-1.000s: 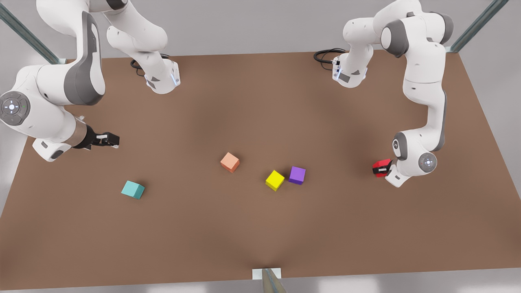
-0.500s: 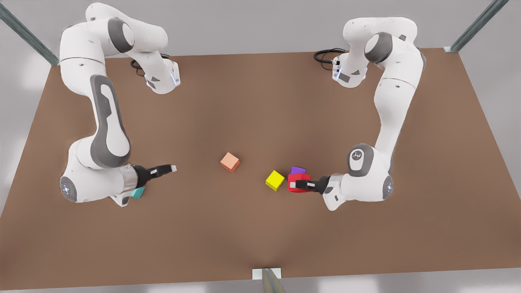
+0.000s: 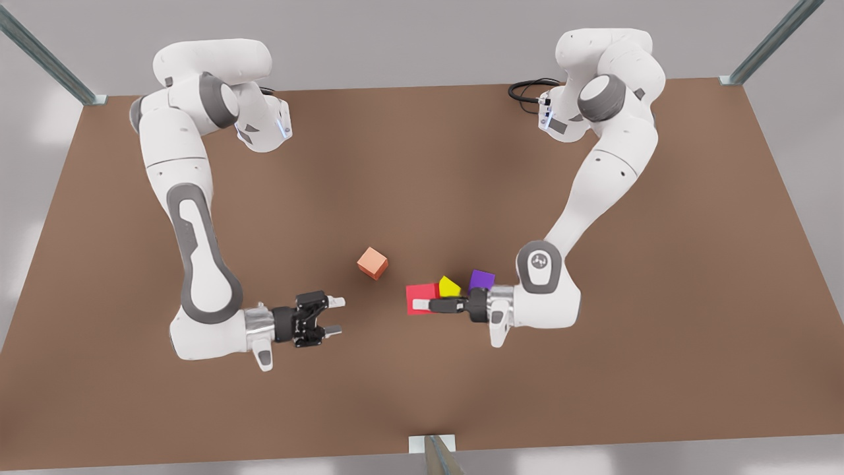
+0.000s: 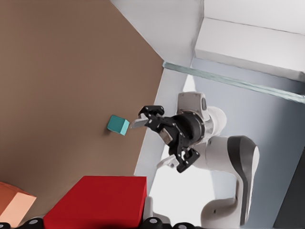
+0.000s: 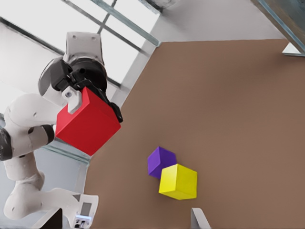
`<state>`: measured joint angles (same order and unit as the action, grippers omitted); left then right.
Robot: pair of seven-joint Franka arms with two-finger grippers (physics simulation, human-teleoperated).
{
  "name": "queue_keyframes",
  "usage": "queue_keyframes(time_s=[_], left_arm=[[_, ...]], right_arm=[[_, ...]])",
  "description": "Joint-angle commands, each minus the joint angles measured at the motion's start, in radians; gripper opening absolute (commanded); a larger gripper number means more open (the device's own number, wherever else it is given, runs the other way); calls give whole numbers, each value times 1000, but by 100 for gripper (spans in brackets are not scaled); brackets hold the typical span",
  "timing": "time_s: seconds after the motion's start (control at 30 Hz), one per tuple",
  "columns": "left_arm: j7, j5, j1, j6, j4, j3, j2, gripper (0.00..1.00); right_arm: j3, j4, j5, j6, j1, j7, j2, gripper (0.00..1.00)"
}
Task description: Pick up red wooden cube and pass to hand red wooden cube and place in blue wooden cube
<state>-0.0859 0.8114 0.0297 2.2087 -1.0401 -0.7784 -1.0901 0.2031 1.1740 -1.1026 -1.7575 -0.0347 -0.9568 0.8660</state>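
The red wooden cube [image 3: 422,297] hangs above the table near the middle, with my left gripper [image 3: 422,305] shut on it, reaching in from the front view's right. It sits close in the left wrist view as the red wooden cube [image 4: 95,202], and farther off in the right wrist view as the red wooden cube [image 5: 88,121]. My right gripper [image 3: 336,315] faces it from the front view's left, open and holding nothing, a short gap away. The blue wooden cube [image 4: 117,125], teal, lies on the table beyond the right gripper [image 4: 150,144]. In the front view the right arm hides it.
A salmon-orange cube [image 3: 372,262] lies just behind the gap between the grippers. A yellow cube [image 3: 450,287] and a purple cube [image 3: 481,280] sit side by side behind the left gripper. The brown table [image 3: 422,165] ends at a near edge with a metal post [image 3: 435,452].
Both arms swung toward the table's middle. The left gripper carried the red cube toward the front view's left, past the purple and yellow cubes. The right arm now covers the teal cube.
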Motion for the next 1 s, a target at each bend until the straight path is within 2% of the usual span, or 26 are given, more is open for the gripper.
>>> queue_keyframes(time_s=[0.0,0.2,0.5,0.97], left_arm=[[239,100,-4,26,-1,-1,-4,63],[426,127,3,20,-11,-2,-21,63],[426,155,13,25,-17,-4,-21,63],[428,153,15,23,-17,-2,-25,63]], right_arm=[[22,4,-100,-57,-4,-1116,19,100],[39,-14,-186,-83,-27,-1134,39,100],[45,-14,-270,-168,-82,-1122,50,99],[61,49,-312,-155,-99,-1120,25,98]])
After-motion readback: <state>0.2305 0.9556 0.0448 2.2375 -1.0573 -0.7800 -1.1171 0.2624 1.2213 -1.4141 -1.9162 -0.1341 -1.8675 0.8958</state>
